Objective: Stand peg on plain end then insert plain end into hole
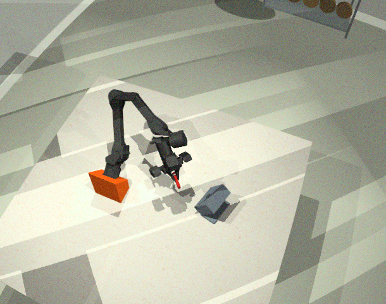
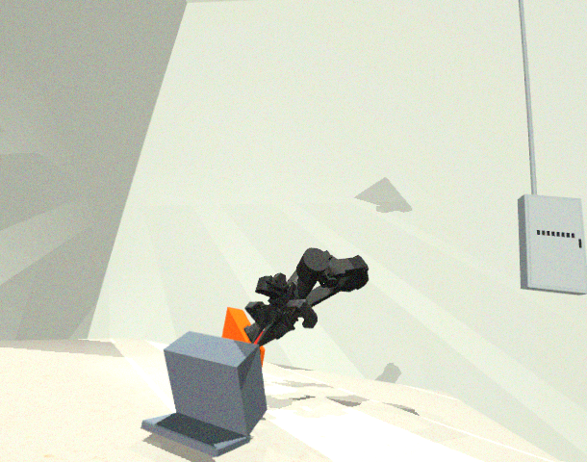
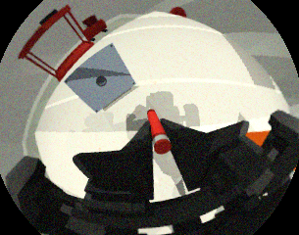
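Observation:
The red peg [image 1: 176,180] [image 2: 258,337] [image 3: 152,116] is held off the table, tilted, with its plain end pointing down and away from the gripper. Its white band [image 3: 162,138] is at the end nearer the wrist camera. My gripper [image 1: 174,174] [image 3: 155,122] is shut on the peg, with one finger on each side. The blue-grey sloped panel [image 1: 212,197] [image 2: 204,382] [image 3: 115,91] stands a little beyond the peg, apart from it. Its round dark hole [image 3: 101,80] shows at the upper left in the wrist view. The hole cannot be made out in the top and exterior views.
The orange block [image 1: 106,188] [image 2: 234,325] under the arm's base stands behind the gripper. A pale table [image 1: 186,255] carries the base and the panel. A red frame [image 3: 73,61] shows beyond the panel, at the upper left of the wrist view.

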{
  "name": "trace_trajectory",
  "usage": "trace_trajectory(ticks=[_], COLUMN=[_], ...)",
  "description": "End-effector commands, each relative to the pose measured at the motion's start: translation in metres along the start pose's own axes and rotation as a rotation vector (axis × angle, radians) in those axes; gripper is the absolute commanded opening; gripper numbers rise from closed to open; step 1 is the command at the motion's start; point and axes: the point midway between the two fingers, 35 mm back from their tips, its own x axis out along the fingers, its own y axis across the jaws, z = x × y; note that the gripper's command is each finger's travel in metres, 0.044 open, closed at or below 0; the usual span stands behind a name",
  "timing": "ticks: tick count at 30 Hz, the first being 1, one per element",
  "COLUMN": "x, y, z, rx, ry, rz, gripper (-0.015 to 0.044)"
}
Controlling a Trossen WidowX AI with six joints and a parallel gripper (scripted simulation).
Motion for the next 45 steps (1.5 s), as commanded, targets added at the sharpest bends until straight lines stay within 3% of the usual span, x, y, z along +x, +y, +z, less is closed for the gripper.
trace_trajectory(ticks=[1, 45], x=[0.002, 0.005], y=[0.0, 0.035], z=[0.0, 0.022], rx=[0.014, 0.11], ry=[-0.026, -0.234], rz=[0.013, 0.232], gripper=[0.0, 0.0])
